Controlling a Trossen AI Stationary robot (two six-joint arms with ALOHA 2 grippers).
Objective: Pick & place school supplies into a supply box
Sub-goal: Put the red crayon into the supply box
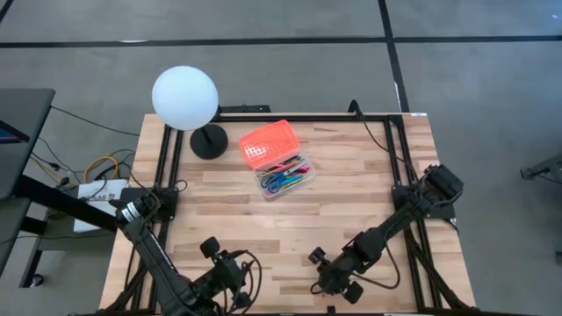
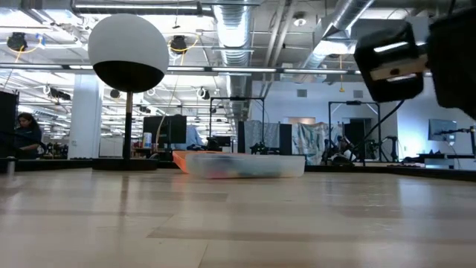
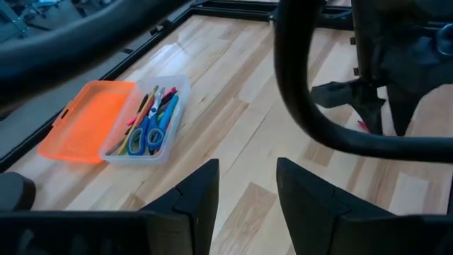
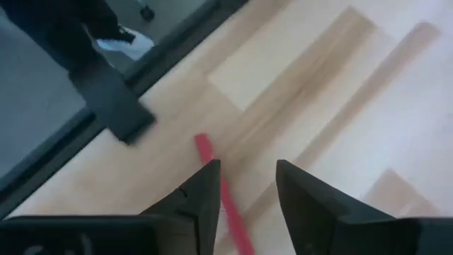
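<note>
- Pincer work first, from the high view: your right pincer sits low at the near edge of the desk, well apart from the box, whose orange lid lies flipped open beside it so supplies can drop in. Your left pincer waits at the near edge too.
- Low view: the box rests flat mid-desk beside the lamp; colours show through its wall, so it is likely nearly filled.
- Left wrist view: left fingers are spread, gripping nothing. Scissors and pens already lie in the box.
- Right wrist view: right fingers are released, straddling a red pencil flat on the desk. You seem lined up to close on it; it looks like the last stray.
</note>
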